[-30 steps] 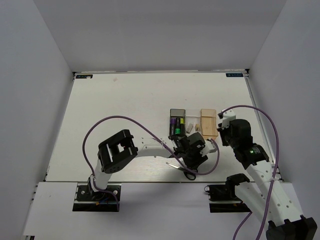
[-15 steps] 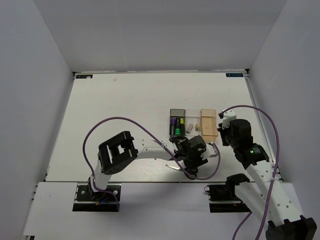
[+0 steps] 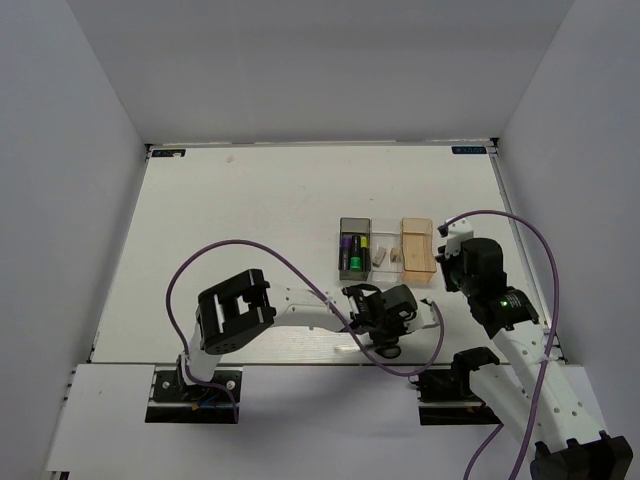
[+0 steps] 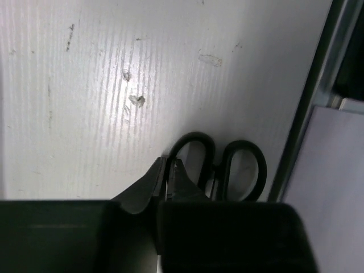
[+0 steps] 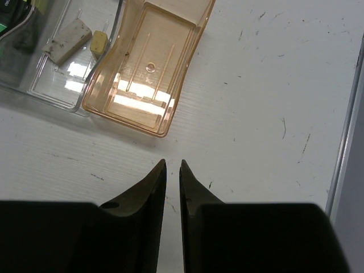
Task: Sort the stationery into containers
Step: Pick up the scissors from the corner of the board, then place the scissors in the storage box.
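White table (image 3: 240,220), white walls on three sides. Your inventory:

- Dark grey bin (image 3: 352,221), right of centre: holds the highlighters (image 3: 352,252), purple, green and yellow ends showing.
- Clear bin (image 5: 57,85), touching the grey bin's right side: holds two beige erasers (image 5: 68,41).
- Tan-orange bin (image 5: 148,74), next in the row, nearest the right edge.
- Scissors (image 4: 261,170), black-handled, flat on the table at the near edge.
- Left gripper (image 4: 166,166): low over the scissors, fingers nearly together, tips at the rim of one handle loop; you cannot tell whether they pinch it.
- Right gripper (image 5: 170,165): fingers nearly together around nothing, over bare table just near of the tan-orange bin.
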Motion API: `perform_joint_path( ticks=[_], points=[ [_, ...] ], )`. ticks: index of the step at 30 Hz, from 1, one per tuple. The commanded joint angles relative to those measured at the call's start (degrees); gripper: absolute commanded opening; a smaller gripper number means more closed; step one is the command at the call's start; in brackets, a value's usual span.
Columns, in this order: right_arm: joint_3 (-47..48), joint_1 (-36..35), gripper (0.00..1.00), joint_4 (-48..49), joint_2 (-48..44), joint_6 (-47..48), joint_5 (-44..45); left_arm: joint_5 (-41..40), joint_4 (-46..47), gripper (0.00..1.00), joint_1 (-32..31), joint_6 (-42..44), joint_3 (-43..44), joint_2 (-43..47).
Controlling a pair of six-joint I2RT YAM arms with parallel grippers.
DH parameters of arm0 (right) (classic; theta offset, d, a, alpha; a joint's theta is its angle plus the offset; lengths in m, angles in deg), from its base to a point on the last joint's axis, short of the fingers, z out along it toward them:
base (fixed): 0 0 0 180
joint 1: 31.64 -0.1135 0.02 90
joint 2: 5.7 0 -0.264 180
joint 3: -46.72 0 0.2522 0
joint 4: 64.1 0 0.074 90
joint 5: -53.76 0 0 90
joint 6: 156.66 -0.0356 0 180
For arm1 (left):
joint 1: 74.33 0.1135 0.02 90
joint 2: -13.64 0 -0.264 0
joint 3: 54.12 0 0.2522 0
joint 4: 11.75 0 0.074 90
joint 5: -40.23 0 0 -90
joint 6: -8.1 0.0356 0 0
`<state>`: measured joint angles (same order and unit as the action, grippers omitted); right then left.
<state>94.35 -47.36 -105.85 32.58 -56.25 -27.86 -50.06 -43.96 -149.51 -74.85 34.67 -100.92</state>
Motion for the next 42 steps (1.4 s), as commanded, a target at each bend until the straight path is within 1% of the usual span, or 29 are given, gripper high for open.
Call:
perform_joint_path(
  ticks=[1,2,4,9,11,12,13,14,15,17,19,22,23,24,25,26,28,30,31,32,33,35,36,37,38,39,40,41,42],
  points=[
    [0.5,0.4,0.18,2.4,-0.6,-1.0,-0.4,-4.8,-10.0,0.08,0.6,1.7,-5.3,-5.8],
    [0.5,0.5,0.18,2.6,-0.8,-0.9,-0.2,-5.0,-9.9,0.04,0.5,1.4,-5.4,-5.5],
    [0.5,0.5,0.18,2.8,-0.6,-1.1,0.3,-5.3,-9.8,0.01,0.5,1.5,-5.7,-4.7],
    [0.5,0.6,0.2,2.9,-0.9,-1.3,1.0,-8.0,-9.2,0.0,0.5,0.7,-6.0,0.0],
    [0.5,0.7,0.29,3.1,-0.8,-1.4,1.5,-9.3,-9.1,0.0,0.5,0.7,-6.0,3.2],
    [0.3,0.9,0.37,3.1,-0.8,-1.5,1.9,-10.4,-8.8,0.0,0.6,0.8,-6.0,4.2],
    [0.3,0.7,0.4,3.5,-0.8,-1.7,2.2,-11.1,-8.7,0.0,0.4,0.6,-6.1,5.1],
    [0.3,0.7,0.41,3.3,-0.8,-1.7,2.3,-12.4,-8.3,0.0,0.6,0.8,-5.9,8.1],
    [0.3,0.6,0.46,3.3,-0.9,-1.7,2.6,-13.1,-8.0,0.0,0.6,0.6,-5.4,9.2],
    [0.3,0.8,0.48,3.5,-1.1,-1.8,3.0,-14.5,-6.8,0.0,0.7,0.3,-5.2,13.7],
    [0.2,1.0,0.55,3.6,-1.2,-1.7,3.3,-14.7,-5.4,0.0,1.6,-1.1,-4.8,17.2],
    [-0.1,0.9,0.55,3.8,-1.4,-1.8,4.5,-14.9,-1.3,0.0,4.1,-5.4,-4.9,23.0],
    [0.1,0.9,0.55,4.0,-1.5,-1.8,4.9,-14.5,2.1,0.0,5.9,-8.6,-5.3,24.0],
    [0.0,1.0,0.55,4.2,-1.3,-1.9,5.1,-13.3,3.4,0.0,7.0,-9.9,-5.3,26.7],
    [-0.1,1.1,0.55,4.1,-1.5,-1.9,5.2,-11.9,4.3,0.0,8.8,-11.3,-5.5,27.3],
    [-0.2,1.0,0.55,4.3,-1.5,-1.8,5.2,-11.8,8.1,0.0,10.8,-15.3,-5.3,28.1],
    [-0.4,1.1,0.55,4.2,-1.5,-1.9,5.1,-10.2,10.5,0.0,14.1,-19.2,-3.9,27.9],
    [-0.6,1.2,0.55,4.3,-1.6,-1.9,5.4,-10.3,15.2,0.0,15.7,-22.9,-3.1,26.5],
    [-0.6,1.4,0.55,4.5,-1.7,-1.9,5.5,-10.3,16.3,0.0,17.1,-25.9,-1.9,24.6],
    [-0.6,1.4,0.55,4.4,-1.8,-2.0,5.3,-10.3,20.6,0.0,18.5,-29.2,-1.7,23.8],
    [-0.6,1.5,0.55,4.4,-2.0,-2.0,5.4,-10.3,22.0,0.0,19.4,-33.0,-1.1,23.1],
    [-1.1,1.9,0.55,4.7,-2.3,-2.0,5.6,-9.7,26.2,0.0,22.6,-37.1,0.1,19.7],
    [-1.2,1.9,0.55,4.8,-2.4,-1.9,5.7,-8.4,27.1,0.0,24.0,-41.8,1.6,18.9],
    [-1.3,2.1,0.55,4.6,-2.4,-2.0,5.4,-7.9,27.8,0.0,24.5,-43.2,3.5,15.4],
    [-1.3,2.5,0.55,4.7,-2.8,-2.2,5.5,-7.3,29.0,0.0,25.9,-44.4,5.6,14.3],
    [-1.5,2.6,0.55,4.9,-2.9,-2.1,5.4,-6.0,29.3,0.0,26.2,-46.9,6.7,12.0],
    [-1.5,3.0,0.55,5.0,-3.0,-1.8,5.3,-5.1,29.4,0.0,26.5,-47.8,8.0,9.7],
    [-1.9,3.2,0.55,5.0,-3.0,-1.6,5.5,-4.5,29.8,0.0,27.1,-49.0,11.6,7.5],
    [-1.9,3.2,0.55,5.3,-3.0,-1.6,5.8,-3.1,29.9,0.0,27.2,-50.1,12.5,6.5]
  ],
)
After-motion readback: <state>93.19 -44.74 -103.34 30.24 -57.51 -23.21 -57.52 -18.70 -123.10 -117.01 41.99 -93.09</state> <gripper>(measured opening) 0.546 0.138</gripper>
